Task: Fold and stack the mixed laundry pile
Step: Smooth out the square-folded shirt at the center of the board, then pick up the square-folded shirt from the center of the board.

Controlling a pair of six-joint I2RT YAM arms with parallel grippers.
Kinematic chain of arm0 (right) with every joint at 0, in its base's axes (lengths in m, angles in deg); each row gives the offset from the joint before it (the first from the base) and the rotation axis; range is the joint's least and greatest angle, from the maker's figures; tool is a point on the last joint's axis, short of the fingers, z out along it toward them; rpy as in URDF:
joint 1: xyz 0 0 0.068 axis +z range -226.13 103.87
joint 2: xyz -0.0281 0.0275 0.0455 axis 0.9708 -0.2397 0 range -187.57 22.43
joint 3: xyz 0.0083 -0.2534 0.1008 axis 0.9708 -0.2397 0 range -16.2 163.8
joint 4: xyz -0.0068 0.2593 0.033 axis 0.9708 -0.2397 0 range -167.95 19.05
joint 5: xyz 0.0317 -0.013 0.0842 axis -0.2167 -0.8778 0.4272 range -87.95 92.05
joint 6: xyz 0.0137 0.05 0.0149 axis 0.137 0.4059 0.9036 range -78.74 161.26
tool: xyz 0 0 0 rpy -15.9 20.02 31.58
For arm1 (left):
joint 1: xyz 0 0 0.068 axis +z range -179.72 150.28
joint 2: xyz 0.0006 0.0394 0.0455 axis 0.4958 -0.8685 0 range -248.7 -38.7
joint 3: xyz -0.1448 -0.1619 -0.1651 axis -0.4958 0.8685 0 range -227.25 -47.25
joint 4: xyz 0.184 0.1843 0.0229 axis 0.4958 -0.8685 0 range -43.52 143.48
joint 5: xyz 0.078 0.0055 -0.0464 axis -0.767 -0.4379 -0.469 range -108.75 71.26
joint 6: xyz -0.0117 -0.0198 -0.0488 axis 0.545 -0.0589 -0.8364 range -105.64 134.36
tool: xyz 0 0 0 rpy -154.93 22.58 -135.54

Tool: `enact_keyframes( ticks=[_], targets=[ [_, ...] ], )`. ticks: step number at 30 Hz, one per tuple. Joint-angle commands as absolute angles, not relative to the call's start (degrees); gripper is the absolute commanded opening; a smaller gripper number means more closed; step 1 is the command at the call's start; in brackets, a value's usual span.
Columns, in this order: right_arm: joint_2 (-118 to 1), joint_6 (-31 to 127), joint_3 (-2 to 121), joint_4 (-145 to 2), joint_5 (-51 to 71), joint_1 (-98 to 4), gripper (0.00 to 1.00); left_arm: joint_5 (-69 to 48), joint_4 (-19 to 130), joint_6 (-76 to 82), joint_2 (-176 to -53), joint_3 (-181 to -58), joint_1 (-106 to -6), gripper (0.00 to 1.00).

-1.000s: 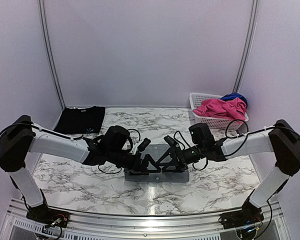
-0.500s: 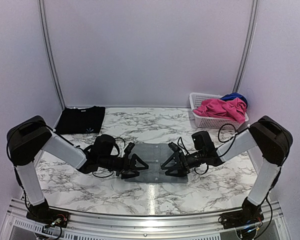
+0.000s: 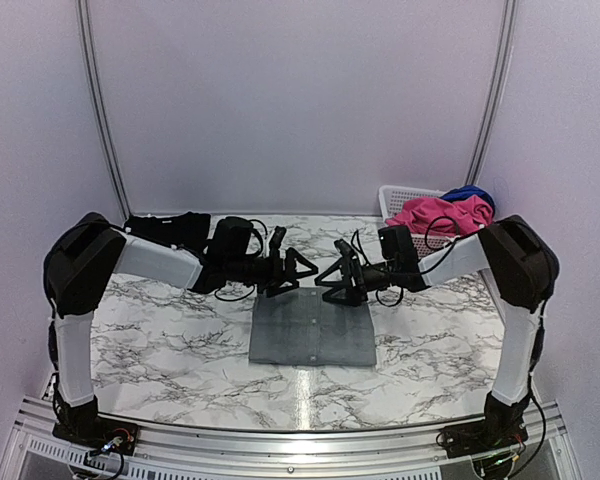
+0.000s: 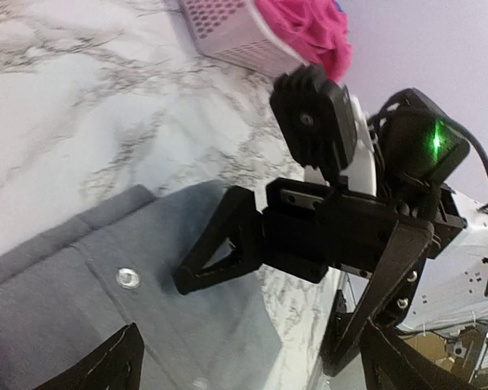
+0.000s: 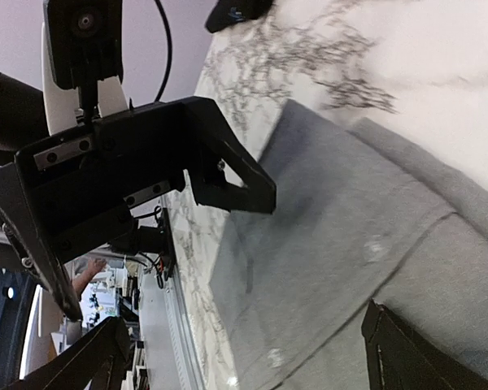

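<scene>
- Between the middle of the bench point(image 3: 150, 350) and its near edge, your grey buttoned shirt lies as one flat rectangle with nothing resting on it.
- Over the shirt's far edge, the left gripper point(image 3: 292, 270) and the right gripper point(image 3: 338, 276) face each other tip to tip. Both have their fingers spread wide and hold nothing.
- A second ago both grippers were over the middle of the cloth. They have since let go and drawn back to the far edge, so this fold looks done.
- At the far left corner the black cloth point(image 3: 165, 228) lies folded, partly behind your left arm. It is probably where the stack goes.
- At the far right corner the white basket point(image 3: 398, 198) holds the bright pink piece point(image 3: 435, 213) and the dark blue piece point(image 3: 468, 192), which both look unfolded.
</scene>
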State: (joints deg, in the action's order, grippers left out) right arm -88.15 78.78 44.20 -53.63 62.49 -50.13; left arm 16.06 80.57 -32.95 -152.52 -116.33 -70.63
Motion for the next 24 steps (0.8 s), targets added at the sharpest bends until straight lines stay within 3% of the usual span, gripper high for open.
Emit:
enact_keyframes(
  ticks=[1, 9, 12, 16, 19, 24],
  targets=[
    [-96.72, 78.33, 47.9, -50.87, 62.97, -53.51, 0.95, 13.55, 77.53, -31.93, -161.17, -118.95, -67.47, 0.96],
    [-102.83, 81.9, 48.49, -46.15, 64.4, -54.95, 0.89, 11.38, 77.99, -30.64, -162.33, -112.78, -63.58, 0.95],
    [-95.27, 82.34, 49.58, -49.11, 63.91, -52.9, 0.88, 8.79, 76.22, -25.61, -153.35, -109.49, -63.75, 0.96],
    [-83.45, 80.51, 49.92, -56.71, 61.78, -52.39, 0.89, -4.05, 59.0, -7.6, -143.31, -114.54, -67.82, 0.99],
    [-76.23, 77.41, 45.94, -63.74, 58.86, -54.23, 0.88, -14.01, 46.07, 6.62, -141.55, -120.77, -74.92, 0.99],
    [-66.33, 75.1, 35.92, -70.68, 56.69, -59.33, 0.87, -18.44, 41.93, 20.49, -143.74, -124.94, -84.48, 0.94]
  ],
)
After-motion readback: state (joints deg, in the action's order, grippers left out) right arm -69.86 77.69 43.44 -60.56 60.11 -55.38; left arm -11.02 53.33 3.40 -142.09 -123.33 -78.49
